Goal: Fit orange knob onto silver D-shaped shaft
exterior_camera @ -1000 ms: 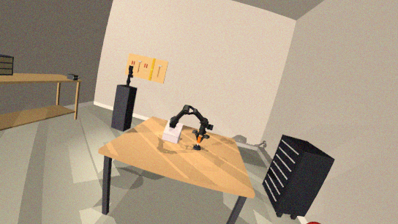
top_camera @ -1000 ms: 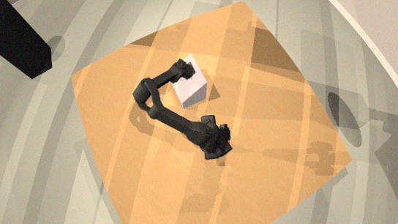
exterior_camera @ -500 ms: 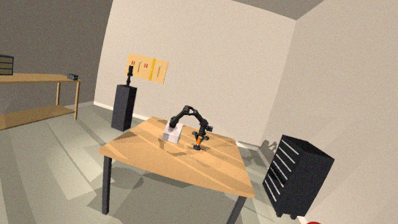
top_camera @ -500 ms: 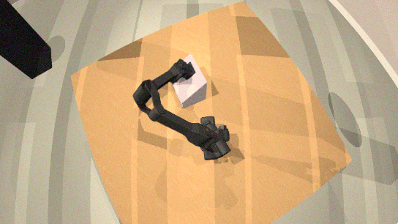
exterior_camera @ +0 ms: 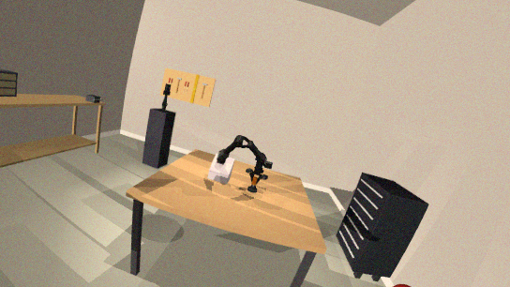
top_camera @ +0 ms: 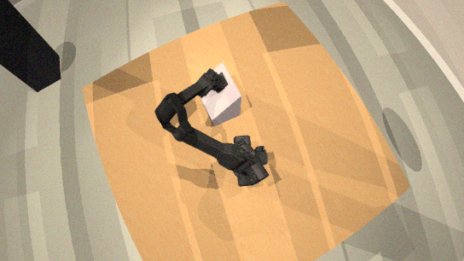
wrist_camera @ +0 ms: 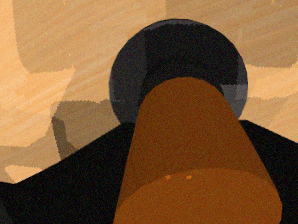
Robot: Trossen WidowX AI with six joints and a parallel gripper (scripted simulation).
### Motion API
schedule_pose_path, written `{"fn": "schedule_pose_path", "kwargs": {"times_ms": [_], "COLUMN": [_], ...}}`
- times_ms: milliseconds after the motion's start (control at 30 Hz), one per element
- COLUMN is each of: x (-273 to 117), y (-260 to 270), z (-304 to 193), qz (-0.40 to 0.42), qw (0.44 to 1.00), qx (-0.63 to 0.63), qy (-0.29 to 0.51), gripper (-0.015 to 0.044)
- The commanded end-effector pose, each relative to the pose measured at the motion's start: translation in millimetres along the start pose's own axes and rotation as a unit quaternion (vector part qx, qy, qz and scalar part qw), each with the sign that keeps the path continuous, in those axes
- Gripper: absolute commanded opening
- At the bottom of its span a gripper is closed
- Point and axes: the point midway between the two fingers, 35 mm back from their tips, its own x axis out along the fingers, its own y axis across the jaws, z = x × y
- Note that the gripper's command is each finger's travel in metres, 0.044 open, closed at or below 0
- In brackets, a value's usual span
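Observation:
The orange knob [exterior_camera: 255, 180] [wrist_camera: 185, 145] is held upright between the fingers of my gripper [exterior_camera: 256, 177], which is shut on it and points down. The round dark pedestal [exterior_camera: 252, 189] [wrist_camera: 129, 60] stands on the table directly below. In the wrist view the knob covers the pedestal's middle and near part, and the dark rim shows around its far side. The knob's lower end is very close to the pedestal's top; I cannot tell whether they touch. The silver shaft and the knob's hole are hidden. In the top view the arm hides both knob and pedestal.
A white box-like block [top_camera: 228, 95] [exterior_camera: 221, 174] stands on the wooden table [top_camera: 298, 171] [exterior_camera: 281, 225] under the arm's base [top_camera: 215, 80]. A black drawer cabinet [exterior_camera: 384, 225] and a dark pillar [exterior_camera: 159, 138] stand on the floor away from the table.

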Motion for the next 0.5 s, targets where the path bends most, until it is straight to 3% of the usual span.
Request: {"fn": "schedule_pose_path", "kwargs": {"times_ms": [0, 467], "x": [1.2, -2.3], "y": [-0.9, -0.4], "z": [-0.7, -0.2], "qz": [-0.002, -0.002], "qw": [1.000, 1.000], "qx": [-0.002, -0.002], "qy": [0.001, 0.001], "gripper": [0.0000, 0.0000]}}
